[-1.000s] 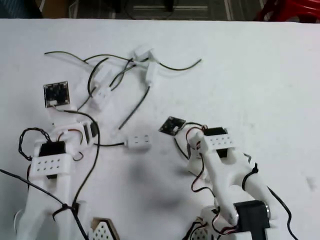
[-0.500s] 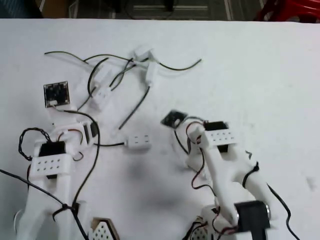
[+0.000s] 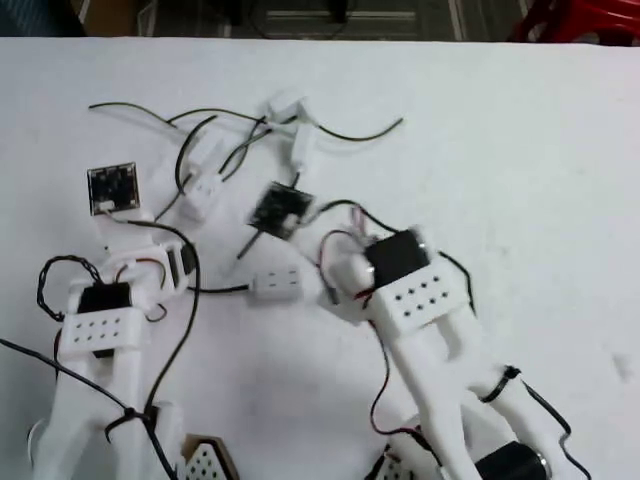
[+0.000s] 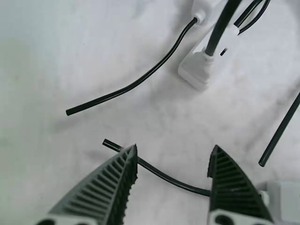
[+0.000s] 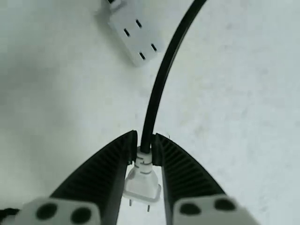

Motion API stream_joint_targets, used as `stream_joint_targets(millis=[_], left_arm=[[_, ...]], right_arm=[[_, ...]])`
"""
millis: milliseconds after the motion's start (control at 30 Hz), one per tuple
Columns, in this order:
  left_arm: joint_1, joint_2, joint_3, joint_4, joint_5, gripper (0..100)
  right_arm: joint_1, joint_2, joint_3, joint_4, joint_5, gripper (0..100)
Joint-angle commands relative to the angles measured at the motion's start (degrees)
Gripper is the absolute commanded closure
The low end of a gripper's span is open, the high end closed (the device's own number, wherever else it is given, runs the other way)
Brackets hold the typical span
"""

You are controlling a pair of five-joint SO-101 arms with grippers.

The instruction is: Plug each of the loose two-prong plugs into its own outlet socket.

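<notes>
My right gripper is shut on a white two-prong plug, whose black cord runs out past the fingertips. Ahead of it lies a white outlet block with its slots facing up. In the high view this block sits mid-table, and the right gripper is just to its right, mostly hidden under the arm. My left gripper stands open over a thin black cord on the table. From above, the left gripper is left of the block.
At the back lie a second white block, two more white plugs and a tangle of black cords. A white connector body lies beyond the left gripper. The table's right half is bare.
The right arm has swung left and forward, from right of centre to beside the mid-table outlet block. The left arm and the loose plugs have not moved.
</notes>
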Motion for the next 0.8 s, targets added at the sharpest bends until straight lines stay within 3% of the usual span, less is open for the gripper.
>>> stream_joint_targets(millis=[0, 333, 433, 600, 767], left_arm=[[-2.0, -1.8, -0.6, -1.0, 0.4, 75], [-11.7, -1.8, -1.3, -1.0, 11.3, 75], [-12.5, -1.8, -1.4, -1.0, 12.6, 75], [-14.3, -1.8, -1.4, -1.1, 16.1, 75], [-15.8, -1.9, -1.8, -1.1, 17.8, 75]], right_arm=[[-6.4, 3.8, -8.4, 0.2, -4.4, 97.5], [-18.3, 34.3, -39.1, 0.6, -8.4, 97.5], [-20.9, 44.0, -43.4, 0.6, -11.0, 97.5], [-23.9, 55.2, -45.0, 3.1, -8.1, 96.9], [-24.0, 58.8, -47.4, 4.2, -10.5, 86.5]])
